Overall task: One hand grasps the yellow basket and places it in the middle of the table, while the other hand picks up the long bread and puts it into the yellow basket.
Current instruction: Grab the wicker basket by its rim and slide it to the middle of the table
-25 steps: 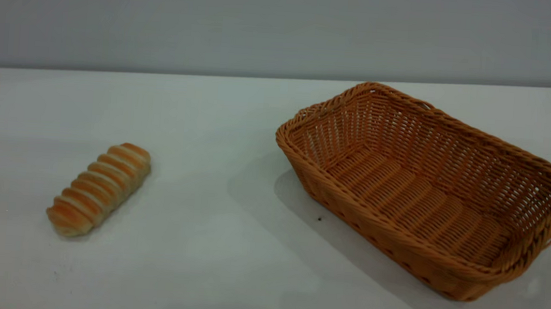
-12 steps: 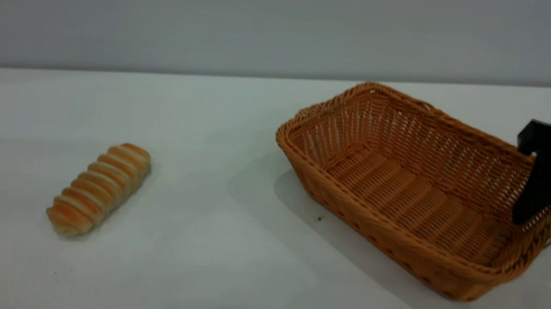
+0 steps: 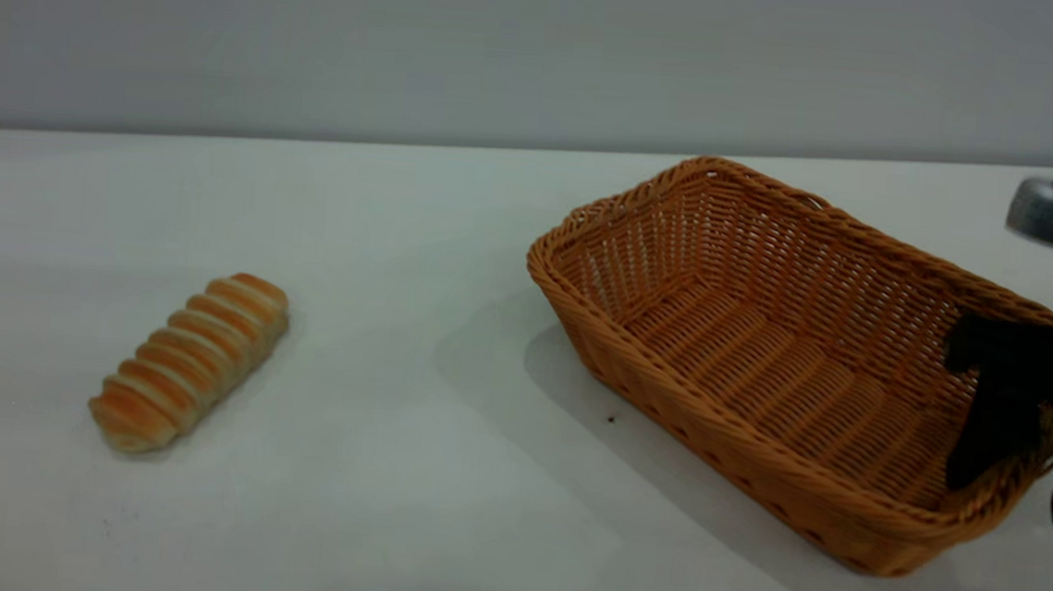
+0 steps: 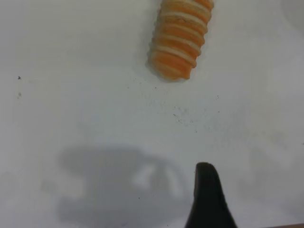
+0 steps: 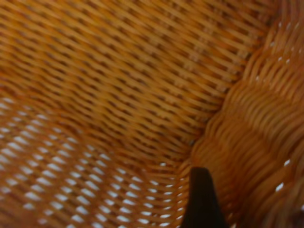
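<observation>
The yellow basket (image 3: 790, 370) stands on the white table (image 3: 403, 472) at the right, empty. My right gripper (image 3: 1028, 474) is open and straddles the basket's right end wall, one finger (image 3: 989, 439) inside and the other outside. In the right wrist view its inner finger (image 5: 202, 199) lies against the woven wall (image 5: 251, 142). The long bread (image 3: 191, 360) lies on the table at the far left. The left gripper is out of the exterior view. In the left wrist view one finger (image 4: 206, 197) hovers over bare table, well short of the bread (image 4: 180, 38); it is open and empty.
The table's far edge (image 3: 315, 143) meets a plain grey wall. A wide stretch of bare table lies between the bread and the basket. The left gripper casts a shadow (image 4: 118, 185) on the table.
My right gripper has come down and leftward from above the basket's right corner, so that one finger now dips inside the end wall. The basket and bread have not moved.
</observation>
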Available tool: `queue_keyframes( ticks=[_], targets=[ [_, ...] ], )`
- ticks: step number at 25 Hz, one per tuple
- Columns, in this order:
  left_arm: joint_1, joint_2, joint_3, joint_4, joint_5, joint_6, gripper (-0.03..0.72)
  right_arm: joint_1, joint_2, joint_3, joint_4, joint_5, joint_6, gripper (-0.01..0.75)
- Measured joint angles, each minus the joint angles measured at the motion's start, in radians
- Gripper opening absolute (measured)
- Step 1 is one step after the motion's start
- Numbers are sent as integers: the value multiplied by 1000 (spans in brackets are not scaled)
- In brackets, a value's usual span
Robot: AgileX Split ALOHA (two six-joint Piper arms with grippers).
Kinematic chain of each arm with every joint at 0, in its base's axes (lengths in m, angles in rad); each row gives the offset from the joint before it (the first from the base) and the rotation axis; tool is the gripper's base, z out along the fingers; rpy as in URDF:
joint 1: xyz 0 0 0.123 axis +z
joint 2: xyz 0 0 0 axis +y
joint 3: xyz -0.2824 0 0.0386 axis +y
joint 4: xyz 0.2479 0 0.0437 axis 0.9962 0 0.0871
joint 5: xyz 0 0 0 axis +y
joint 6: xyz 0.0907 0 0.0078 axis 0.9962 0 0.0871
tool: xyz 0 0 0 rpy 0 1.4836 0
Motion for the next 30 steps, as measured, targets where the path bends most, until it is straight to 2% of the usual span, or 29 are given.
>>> queue_keyframes(
  ticks=[2, 3, 8, 10, 16, 22, 27, 30],
  targets=[
    [0, 0, 0, 0, 0, 0, 555, 0, 31, -12, 3, -6, -4, 488],
    [0, 0, 0, 0, 0, 0, 555, 1, 39, -19, 5, -7, -10, 446],
    [0, 0, 0, 0, 0, 0, 555, 0, 47, -68, 20, -6, -29, 136],
    [0, 0, 0, 0, 0, 0, 555, 0, 47, -100, 20, 21, -54, 58],
    [0, 0, 0, 0, 0, 0, 555, 15, 50, -201, 70, 143, -148, 51],
    [0, 0, 0, 0, -2, 1, 555, 117, 54, -256, 198, 144, -226, 51],
    [0, 0, 0, 0, -3, 1, 555, 199, 99, -303, 221, 137, -249, 52],
    [0, 0, 0, 0, -3, 0, 555, 223, 145, -321, 228, 125, -255, 59]
  ],
)
